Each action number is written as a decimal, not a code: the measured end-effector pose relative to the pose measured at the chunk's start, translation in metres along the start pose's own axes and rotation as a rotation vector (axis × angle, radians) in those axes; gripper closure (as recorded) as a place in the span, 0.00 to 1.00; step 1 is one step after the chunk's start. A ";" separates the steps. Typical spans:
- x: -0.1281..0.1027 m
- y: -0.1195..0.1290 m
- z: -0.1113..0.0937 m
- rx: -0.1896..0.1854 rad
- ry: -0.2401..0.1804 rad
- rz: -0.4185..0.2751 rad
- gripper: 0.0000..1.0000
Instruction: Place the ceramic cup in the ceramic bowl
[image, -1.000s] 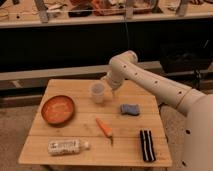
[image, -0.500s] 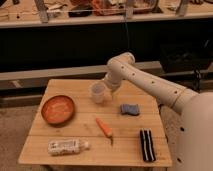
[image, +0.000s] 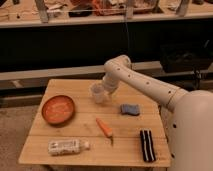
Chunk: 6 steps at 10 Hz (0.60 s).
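hand (image: 104, 90) at ceramic cup (image: 97, 93); ceramic bowl (image: 58, 109) well apart on table (image: 70, 88)

My gripper (image: 104, 90) sits right at the ceramic cup (image: 97, 93), whose pale surface looks smooth and matt, and my arm (image: 145, 90) behind it wears a white shell like smooth plastic with a soft sheen. The table (image: 75, 137) beneath is bare slatted wood, light and matt, and the ceramic bowl (image: 44, 113) shows an orange glaze with a darker rim. The blue sponge (image: 130, 109) looks soft and porous, the white bottle (image: 67, 146) smooth plastic with a speckled label.
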 end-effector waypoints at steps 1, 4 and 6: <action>0.000 0.000 0.002 -0.002 -0.002 -0.006 0.20; -0.001 0.000 0.013 -0.010 -0.010 -0.047 0.20; -0.002 -0.002 0.018 -0.016 -0.018 -0.069 0.20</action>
